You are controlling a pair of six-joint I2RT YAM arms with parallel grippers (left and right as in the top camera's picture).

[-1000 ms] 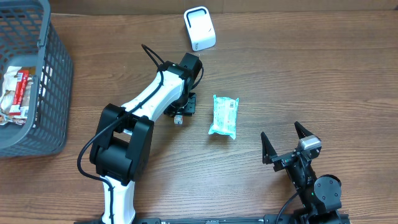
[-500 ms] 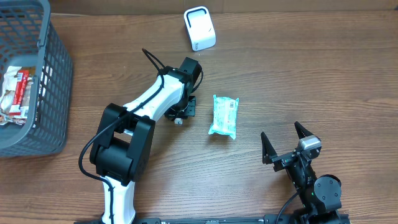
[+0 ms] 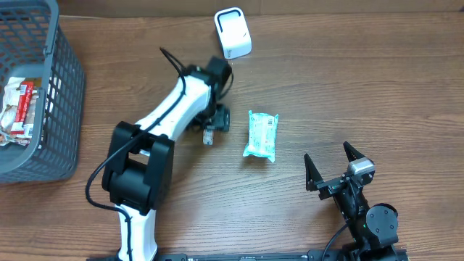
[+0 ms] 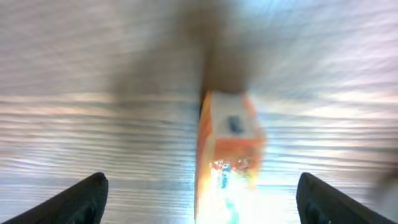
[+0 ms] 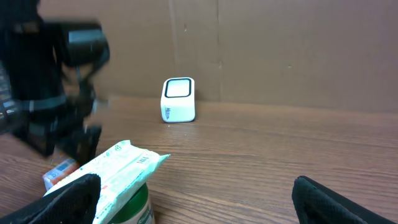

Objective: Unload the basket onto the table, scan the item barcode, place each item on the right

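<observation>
A small orange box [image 3: 208, 135] lies on the wooden table, just below my left gripper [image 3: 214, 120]. In the left wrist view the box [image 4: 229, 140] is blurred and sits between the widely spread fingers of the left gripper [image 4: 202, 193], which is open and touches nothing. To its right lies a teal-and-white wipes packet [image 3: 261, 135], also in the right wrist view [image 5: 118, 171]. The white scanner [image 3: 232, 32] stands at the back of the table [image 5: 178, 99]. My right gripper [image 3: 335, 168] rests open near the front edge [image 5: 196, 190], holding nothing.
A grey plastic basket [image 3: 56, 109] stands at the far left with packaged goods [image 3: 18, 109] inside. A brown cardboard wall [image 5: 280, 43] closes off the back of the table. My left arm [image 3: 170, 109] stretches diagonally across the middle-left.
My left gripper has opened and risen slightly toward the back, leaving the orange box on the table. The wipes packet and my right arm have not moved.
</observation>
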